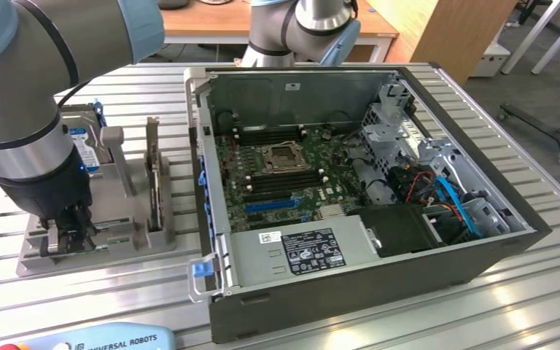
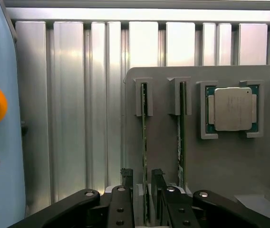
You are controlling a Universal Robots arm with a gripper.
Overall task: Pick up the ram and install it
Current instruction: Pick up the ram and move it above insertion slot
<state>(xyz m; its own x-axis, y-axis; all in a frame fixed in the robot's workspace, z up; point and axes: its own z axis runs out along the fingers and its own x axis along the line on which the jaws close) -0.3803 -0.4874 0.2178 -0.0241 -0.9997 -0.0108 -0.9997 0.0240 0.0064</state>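
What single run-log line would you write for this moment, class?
stage: pre-grasp | claw: open, fingers either side of ram | ram: on edge in grey holder slot, not lifted

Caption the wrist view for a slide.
Open black claw straddles a thin green ram stick standing edgewise in a grey plastic holder.

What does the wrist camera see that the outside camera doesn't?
Wrist view: a silver processor chip in the gray holder, and the ram standing edge-on between the fingers of the open gripper, another stick beside it. Exterior view: the open computer case, its motherboard and power supply. Both: the gripper, holder and slatted table.
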